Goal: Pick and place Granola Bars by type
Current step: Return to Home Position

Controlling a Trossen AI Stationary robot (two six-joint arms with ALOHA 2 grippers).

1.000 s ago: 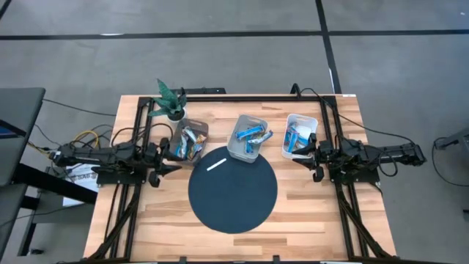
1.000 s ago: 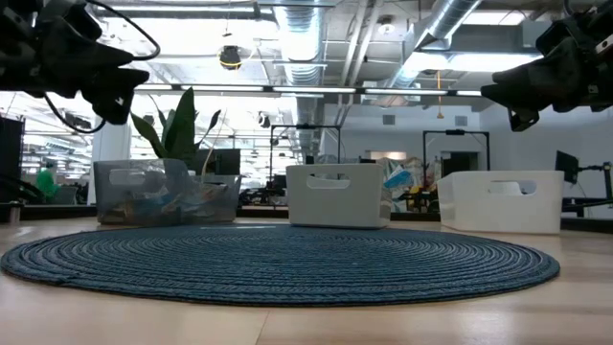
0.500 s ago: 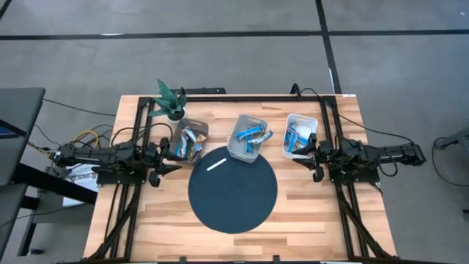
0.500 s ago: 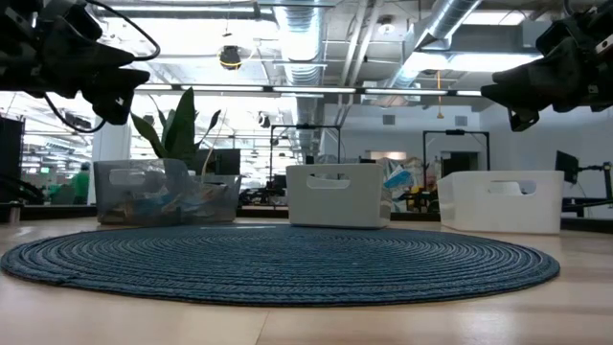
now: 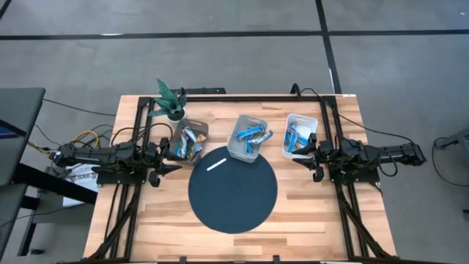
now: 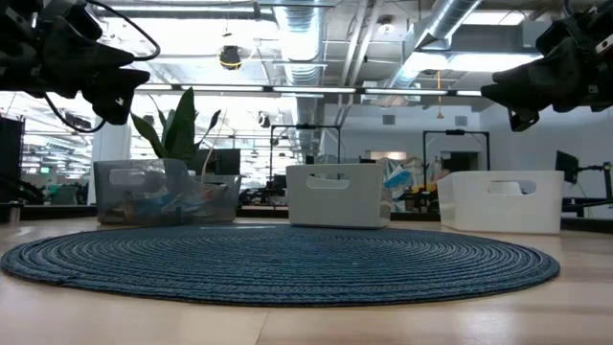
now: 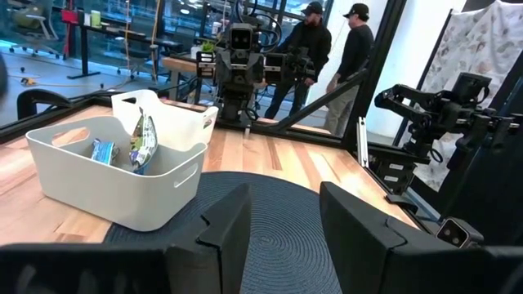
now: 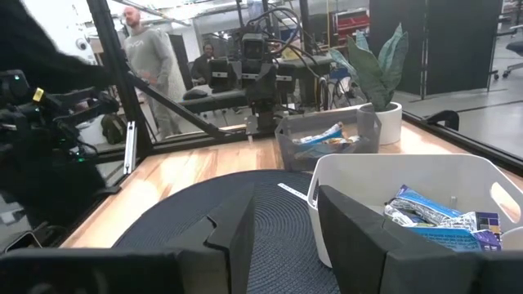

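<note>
The Granola Bars lie in three bins at the far side of the table. Multicoloured bars [image 5: 190, 141] fill the clear left bin [image 5: 179, 130]. Blue bars [image 5: 251, 134] lie in the grey middle bin [image 5: 236, 149], and more blue bars [image 5: 296, 138] in the white right bin [image 5: 309, 121]. My left gripper [image 5: 170, 160] hangs level above the table's left side, open, with nothing between its fingers [image 7: 282, 237]. My right gripper [image 5: 299, 155] hangs level at the right side, also open and holding nothing [image 8: 286, 237].
A round dark woven mat [image 5: 233, 189] covers the table's middle. A thin white stick [image 5: 216, 163] lies on its far left edge. A potted plant [image 5: 170, 103] stands behind the clear bin. People stand in the room beyond the table [image 7: 331, 45].
</note>
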